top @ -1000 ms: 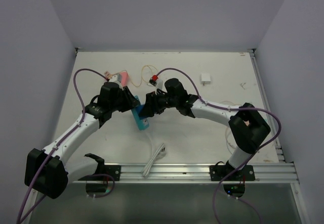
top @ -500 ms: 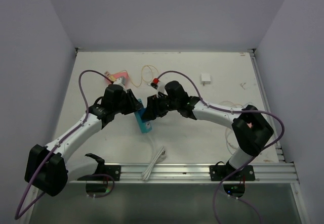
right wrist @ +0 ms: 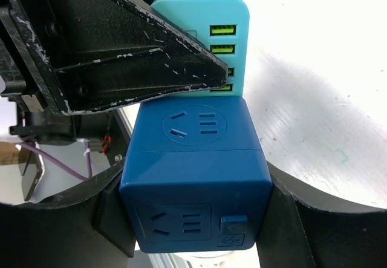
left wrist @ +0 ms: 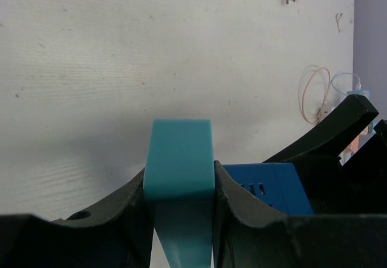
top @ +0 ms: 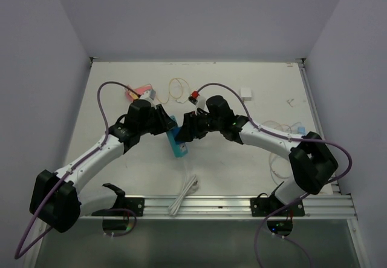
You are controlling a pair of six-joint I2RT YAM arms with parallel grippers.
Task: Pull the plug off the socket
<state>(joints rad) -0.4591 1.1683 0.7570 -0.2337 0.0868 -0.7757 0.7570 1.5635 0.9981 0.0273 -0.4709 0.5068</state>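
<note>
At the middle of the table [top: 230, 165], we see the two arms meet almost nose to nose. The left gripper [left wrist: 179, 186] is closed tight on the teal socket block [left wrist: 179, 153], one finger pressed against each long side, and the block's end pokes out past the fingertips. The right gripper [right wrist: 195, 210] stands about half apart, with the dark blue cube adapter [right wrist: 193, 177] filling the gap and both fingers bearing on its flanks. In the right wrist view the cube sits flush against the teal block, just below its green USB ports [right wrist: 222, 38], and we can make out no gap between the two. We cannot tell whether the prongs are seated. A white charger [top: 245, 93] lies well apart, toward the far right.
</note>
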